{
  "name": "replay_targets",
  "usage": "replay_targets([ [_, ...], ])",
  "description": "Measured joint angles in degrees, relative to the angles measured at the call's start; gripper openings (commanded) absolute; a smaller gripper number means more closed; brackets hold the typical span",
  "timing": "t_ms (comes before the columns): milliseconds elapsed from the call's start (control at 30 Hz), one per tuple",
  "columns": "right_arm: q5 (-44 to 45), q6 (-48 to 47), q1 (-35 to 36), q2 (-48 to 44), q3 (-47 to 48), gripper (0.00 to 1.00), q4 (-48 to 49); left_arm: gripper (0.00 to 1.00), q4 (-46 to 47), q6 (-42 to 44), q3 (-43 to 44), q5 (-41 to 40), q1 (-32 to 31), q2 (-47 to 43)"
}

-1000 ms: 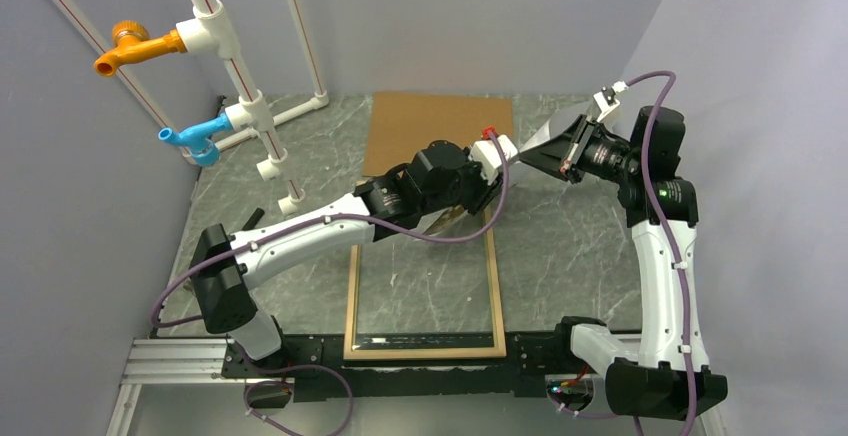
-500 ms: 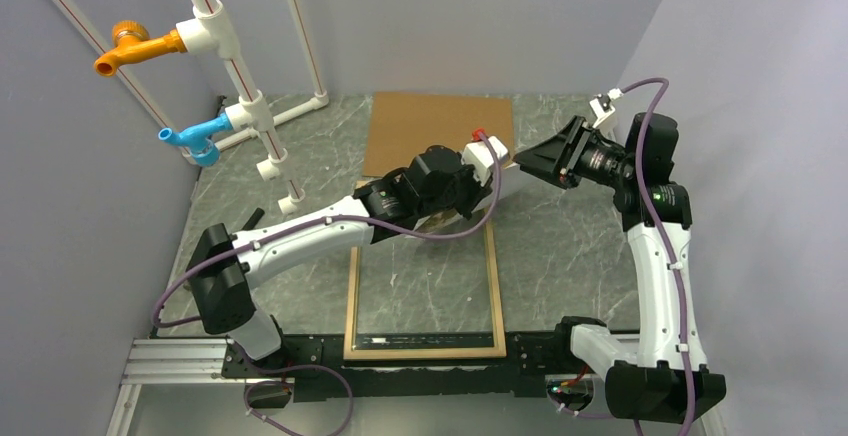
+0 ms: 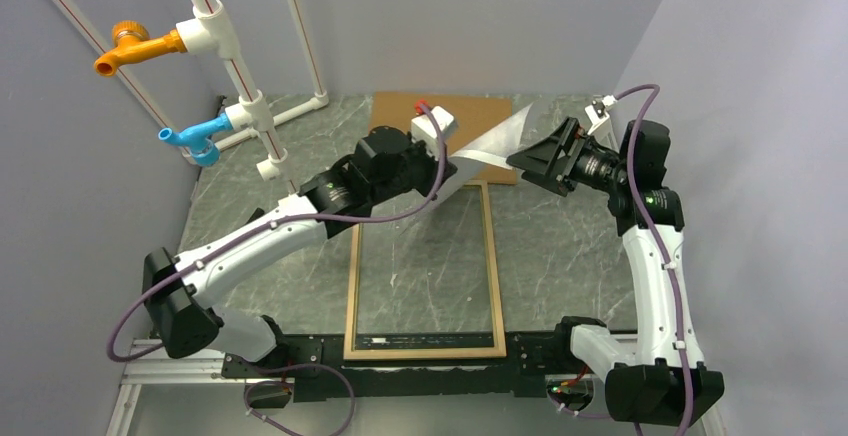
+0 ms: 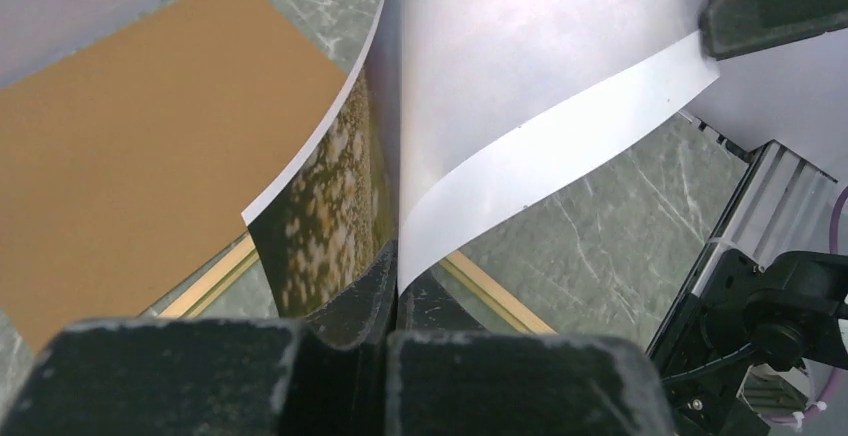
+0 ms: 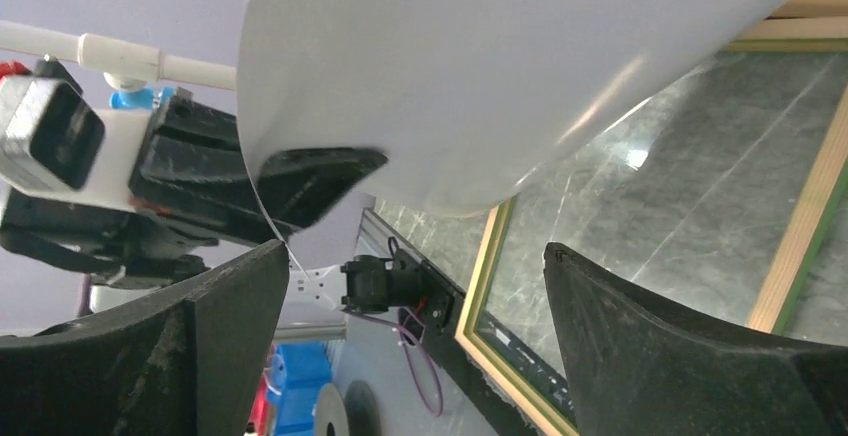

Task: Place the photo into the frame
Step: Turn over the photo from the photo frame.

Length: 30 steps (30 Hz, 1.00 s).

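Left claw [image 4: 395, 291] clamped tight on the photo [image 4: 520, 86], pinching its lower edge. The sheet curls up off the claw: flowery print on the inner side, plain white back turned toward the right arm. Photo is in the air, over the 12 o'clock end of the frame [image 3: 352, 296], not inside it.

Right claw [image 5: 412, 256] spread wide, gripping nothing. It sits at 3 o'clock of the photo. The white back fills the top of the right wrist view, above the open fingers [image 5: 680, 356]. One finger is close to the photo's far corner; contact unclear.

Frame lies flat mid tabletop [image 3: 560, 246], long sides running 12 to 6, pale wood face up, green showing along the rim, marble visible through the glass. Brown backing board [image 3: 392, 111] flat at 12 o'clock, just beyond the frame.
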Motion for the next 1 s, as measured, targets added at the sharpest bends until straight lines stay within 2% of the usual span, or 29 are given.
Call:
replay_targets([
  [467,0.0,-3.6,0.0,-1.3,-9.1,1.00,4.7,0.00,-7.8,-5.2,-3.8,2.7,2.8,-13.5],
  [700,-0.2,-5.2,0.0,-1.7,-10.8,1.00,6.3,0.00,-9.4,-8.1,-4.5,7.0,3.0,-19.3],
  [1000,-5.4,-3.5,0.0,-5.0,-15.2,1.00,15.0,0.00,-10.6,-12.9,-7.7,9.7,3.0,-28.6],
])
